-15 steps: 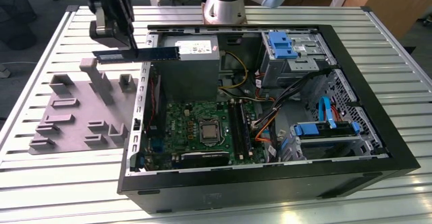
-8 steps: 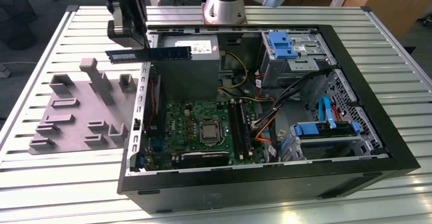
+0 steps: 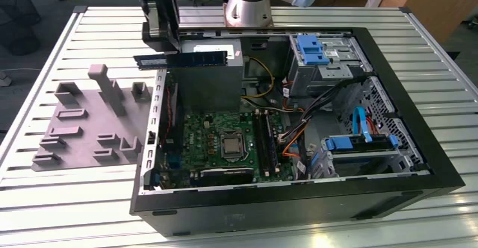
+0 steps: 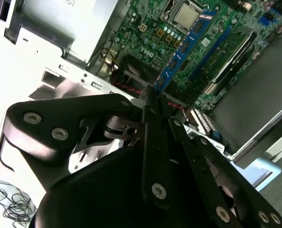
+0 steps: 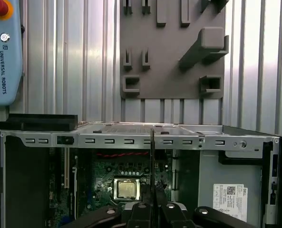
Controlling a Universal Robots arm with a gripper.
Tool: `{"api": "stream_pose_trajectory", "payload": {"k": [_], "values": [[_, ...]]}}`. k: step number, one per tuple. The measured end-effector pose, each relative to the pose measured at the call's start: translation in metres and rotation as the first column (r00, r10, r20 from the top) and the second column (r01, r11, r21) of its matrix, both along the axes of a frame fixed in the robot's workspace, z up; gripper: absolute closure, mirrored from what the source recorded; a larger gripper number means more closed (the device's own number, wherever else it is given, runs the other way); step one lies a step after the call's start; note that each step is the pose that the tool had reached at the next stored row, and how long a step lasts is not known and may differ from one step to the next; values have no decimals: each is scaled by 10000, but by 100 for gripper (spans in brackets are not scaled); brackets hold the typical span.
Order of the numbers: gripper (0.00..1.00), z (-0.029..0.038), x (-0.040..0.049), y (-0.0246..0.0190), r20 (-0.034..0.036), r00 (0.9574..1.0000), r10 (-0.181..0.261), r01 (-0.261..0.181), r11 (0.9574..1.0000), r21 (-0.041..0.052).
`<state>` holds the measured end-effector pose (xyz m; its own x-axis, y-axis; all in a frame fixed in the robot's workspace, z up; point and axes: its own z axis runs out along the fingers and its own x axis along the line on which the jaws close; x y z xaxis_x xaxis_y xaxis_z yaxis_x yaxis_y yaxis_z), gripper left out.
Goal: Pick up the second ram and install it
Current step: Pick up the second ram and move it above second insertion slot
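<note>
- The gripper [image 3: 169, 49] is clamped on the ram [image 3: 196, 59]. I have it gripped off-centre, nearer its left end, so most of the stick juts out to the right of the jaws.
- The ram hangs in the air over the far-left corner of the case [image 3: 299, 195], above the power supply [image 3: 209, 83] and clear of it.
- In the exterior view its long axis runs left to right and looks level. In the first wrist view the ram [image 5: 152, 156] shows edge-on as a thin dark line, square to the case's left wall.
- The slots [image 3: 265, 141] lie right of the ram, nearer and lower, down on the board, and they run near to far. I judge the ram sits crosswise to them.
- In the second wrist view the ram [image 4: 183, 50] reaches out from the gripper [image 4: 150, 97] over the board.
- By my reading the ram is picked up but not yet installed.
</note>
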<state>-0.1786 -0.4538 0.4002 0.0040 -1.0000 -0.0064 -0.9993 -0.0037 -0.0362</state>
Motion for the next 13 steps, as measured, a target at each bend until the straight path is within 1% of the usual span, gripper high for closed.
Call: {"api": "stream_pose_trajectory", "payload": {"k": [13], "values": [[86, 0, 333, 0, 0, 10000, 0, 0, 10000, 0]]}}
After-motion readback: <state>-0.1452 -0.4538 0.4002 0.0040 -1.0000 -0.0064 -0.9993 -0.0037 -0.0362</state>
